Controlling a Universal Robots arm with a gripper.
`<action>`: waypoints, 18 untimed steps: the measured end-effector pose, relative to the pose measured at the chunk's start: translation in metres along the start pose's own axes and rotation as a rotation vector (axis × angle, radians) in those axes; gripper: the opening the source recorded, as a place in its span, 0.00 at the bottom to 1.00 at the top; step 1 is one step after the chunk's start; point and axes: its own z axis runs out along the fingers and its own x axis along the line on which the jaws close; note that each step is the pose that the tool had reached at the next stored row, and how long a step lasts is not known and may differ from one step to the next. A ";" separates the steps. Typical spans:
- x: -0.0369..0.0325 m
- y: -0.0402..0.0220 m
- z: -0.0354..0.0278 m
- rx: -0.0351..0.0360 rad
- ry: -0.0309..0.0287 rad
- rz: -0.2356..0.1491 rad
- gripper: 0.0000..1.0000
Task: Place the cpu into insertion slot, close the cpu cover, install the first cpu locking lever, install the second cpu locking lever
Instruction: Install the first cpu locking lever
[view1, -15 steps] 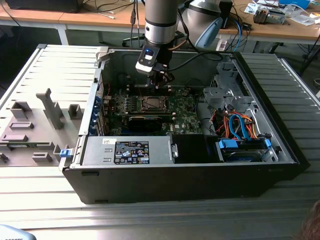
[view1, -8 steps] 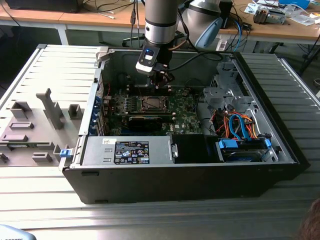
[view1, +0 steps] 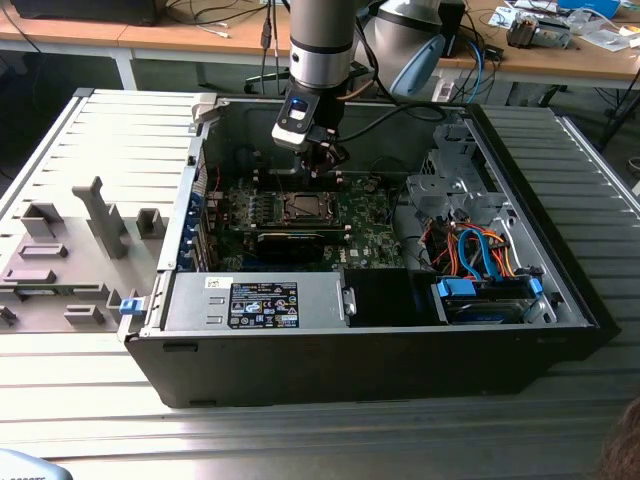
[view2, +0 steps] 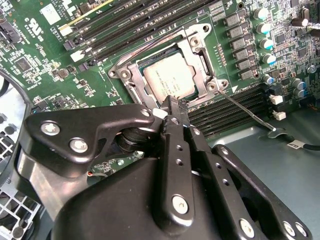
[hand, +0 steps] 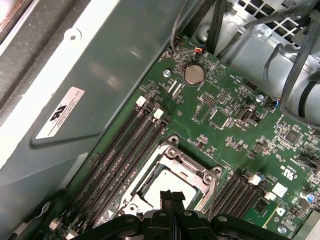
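Observation:
The cpu (view2: 169, 79) lies pale and square in the insertion slot (view2: 131, 80) on the green board, with the grey metal cpu cover (view2: 200, 44) flat around it. In the exterior view the slot (view1: 300, 207) sits in the middle of the open computer case. My gripper (view2: 170, 106) hangs just above the socket's edge, shut, with nothing seen between its black fingers. It also shows in the exterior view (view1: 325, 170) and in the first wrist view (hand: 172, 196), over the cover (hand: 192, 176). A thin locking lever (view2: 250, 114) sticks out from a socket corner across the memory slots.
The case walls (view1: 190, 200) enclose the board. A power supply (view1: 260, 300) fills the front and a drive bay with blue and orange cables (view1: 480, 255) stands at the exterior view's right. Grey fixtures (view1: 100, 215) stand on the table at its left. A coin battery (hand: 194, 75) sits on the board.

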 end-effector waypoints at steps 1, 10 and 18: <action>0.0000 0.0000 0.0000 0.0000 0.0000 -0.001 0.11; 0.0000 0.0000 0.0000 -0.0001 0.0000 -0.006 0.11; 0.0000 0.0000 0.0001 -0.0002 0.0000 -0.013 0.11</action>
